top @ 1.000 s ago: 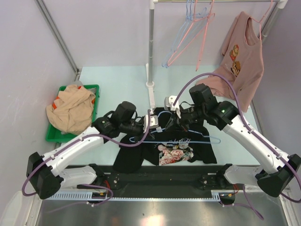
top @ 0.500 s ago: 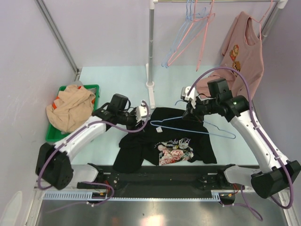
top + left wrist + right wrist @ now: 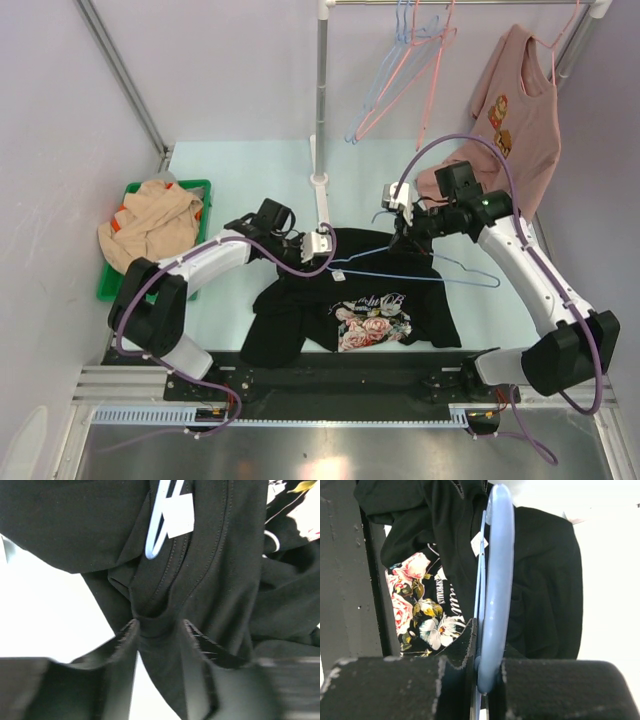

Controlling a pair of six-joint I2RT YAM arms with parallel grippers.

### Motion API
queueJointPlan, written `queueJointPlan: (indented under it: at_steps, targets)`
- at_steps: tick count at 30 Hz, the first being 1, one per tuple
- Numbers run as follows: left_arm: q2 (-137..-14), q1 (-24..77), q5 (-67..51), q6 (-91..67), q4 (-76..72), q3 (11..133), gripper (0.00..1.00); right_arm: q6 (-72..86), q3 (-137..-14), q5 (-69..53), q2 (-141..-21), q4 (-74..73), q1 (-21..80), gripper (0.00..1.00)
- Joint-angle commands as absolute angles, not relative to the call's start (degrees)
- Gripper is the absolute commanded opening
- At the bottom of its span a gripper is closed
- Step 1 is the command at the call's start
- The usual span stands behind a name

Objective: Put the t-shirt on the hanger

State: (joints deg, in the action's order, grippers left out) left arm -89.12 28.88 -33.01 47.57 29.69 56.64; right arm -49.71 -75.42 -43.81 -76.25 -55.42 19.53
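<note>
The black t-shirt (image 3: 390, 300) lies crumpled on the table, rose print up. My left gripper (image 3: 318, 243) is closing on a fold of its collar, seen between the fingers (image 3: 125, 642) in the left wrist view. My right gripper (image 3: 400, 225) is shut on the hook of the light-blue hanger (image 3: 440, 275). It holds the hanger over the shirt, and the hanger's right end juts past the shirt. The hanger's left end (image 3: 156, 535) lies at the neck opening beside a white label. In the right wrist view the hook (image 3: 495, 595) sits clamped between the jaws above the rose print (image 3: 415, 605).
A green tray (image 3: 205, 190) with a tan garment stands at the left. A rack pole (image 3: 320, 100) rises behind the shirt. Pink and blue hangers (image 3: 420, 60) and a dusty-pink shirt (image 3: 520, 110) hang from the rail. A black rail (image 3: 340, 375) runs along the near edge.
My right gripper pulled the hanger to the right and back, then held almost still. My left gripper drew back to the left, then reached right along the shirt's collar.
</note>
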Motion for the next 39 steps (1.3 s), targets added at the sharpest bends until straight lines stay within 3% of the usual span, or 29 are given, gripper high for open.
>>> queueJointPlan:
  at_steps: [1, 5, 14, 24, 39]
  targets:
    - [-89.5, 28.7, -33.4, 51.7, 27.6, 58.3, 0.36, -52.6, -77.9, -47.0, -77.5, -54.5, 19.2, 0.0]
    - [-88.8, 28.7, -33.4, 53.0, 27.8, 57.9, 0.18, -53.6, -78.0, -47.9, -79.0, -55.0, 19.4, 0.0]
    - [-84.6, 30.3, -33.7, 56.1, 28.3, 55.5, 0.0, -54.7, -78.7, -48.9, -82.3, -55.3, 20.2, 0.0]
    - [-80.2, 32.2, -33.5, 58.7, 29.8, 55.9, 0.0, -55.5, -80.0, -50.9, -84.1, -56.8, 21.9, 0.0]
    - [-70.6, 36.8, -34.5, 56.5, 34.3, 57.6, 0.0, -46.3, -80.2, -54.3, -87.9, -45.8, 29.7, 0.0]
